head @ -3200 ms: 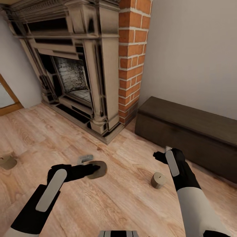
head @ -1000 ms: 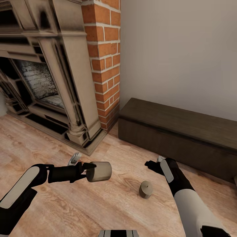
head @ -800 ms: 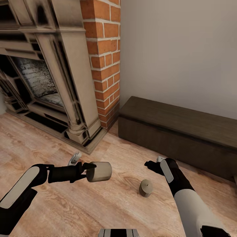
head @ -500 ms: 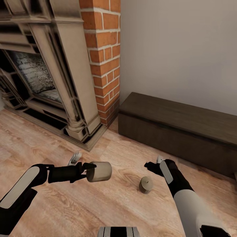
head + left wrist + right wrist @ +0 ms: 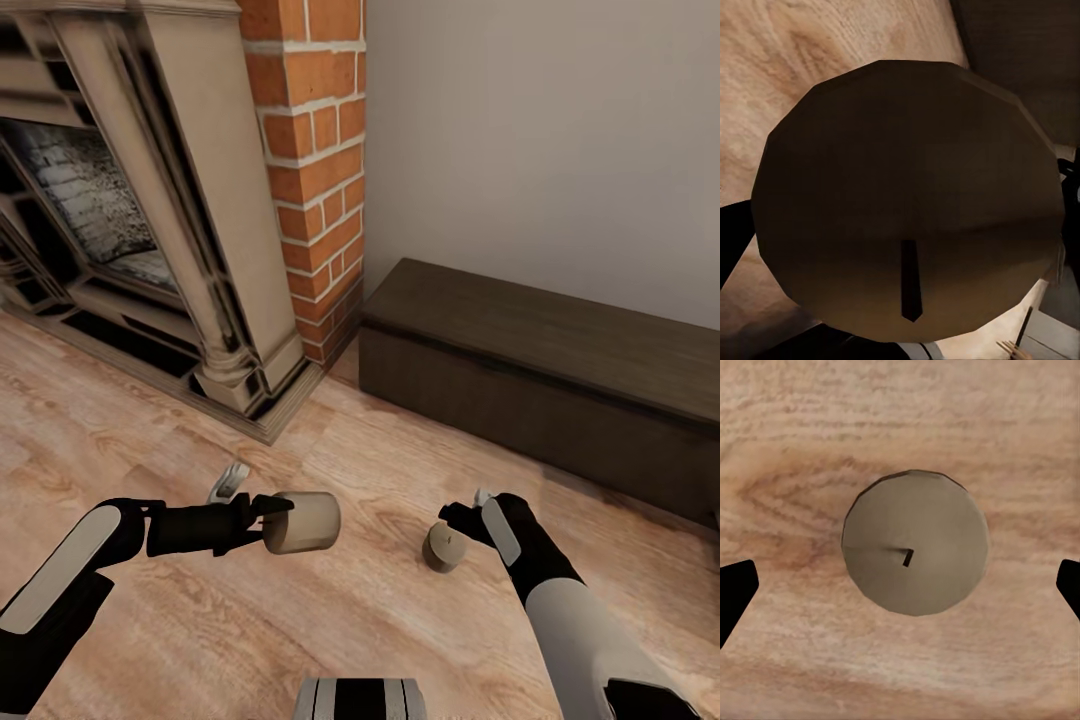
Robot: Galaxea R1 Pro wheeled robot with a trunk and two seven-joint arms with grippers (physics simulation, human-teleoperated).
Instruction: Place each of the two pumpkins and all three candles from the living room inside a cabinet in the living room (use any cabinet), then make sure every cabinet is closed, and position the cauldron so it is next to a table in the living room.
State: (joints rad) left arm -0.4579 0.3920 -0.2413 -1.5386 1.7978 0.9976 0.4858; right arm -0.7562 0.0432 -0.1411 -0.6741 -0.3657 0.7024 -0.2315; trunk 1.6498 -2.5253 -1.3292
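Observation:
My left gripper [image 5: 266, 521] is shut on a tan candle [image 5: 303, 521], held on its side above the wood floor. In the left wrist view that candle's round end [image 5: 907, 195] with its dark wick sits close against the camera. A second candle [image 5: 443, 546] stands upright on the floor. My right gripper [image 5: 458, 517] hangs open just over it. In the right wrist view this candle [image 5: 913, 551] sits centred between the two wide-apart fingertips [image 5: 735, 592]. The long dark-brown cabinet [image 5: 540, 370] stands shut against the wall beyond. The pumpkins, cauldron and table are out of view.
A stone fireplace [image 5: 150, 220] with a red brick column [image 5: 315, 180] stands at the left, its plinth reaching onto the floor. Wood floor [image 5: 380, 610] stretches between my arms and the cabinet. A plain wall [image 5: 560, 140] rises behind the cabinet.
The left gripper has lifted its candle off the floor and holds it steady. The camera has turned right and tilted. The right gripper has come in over the standing candle.

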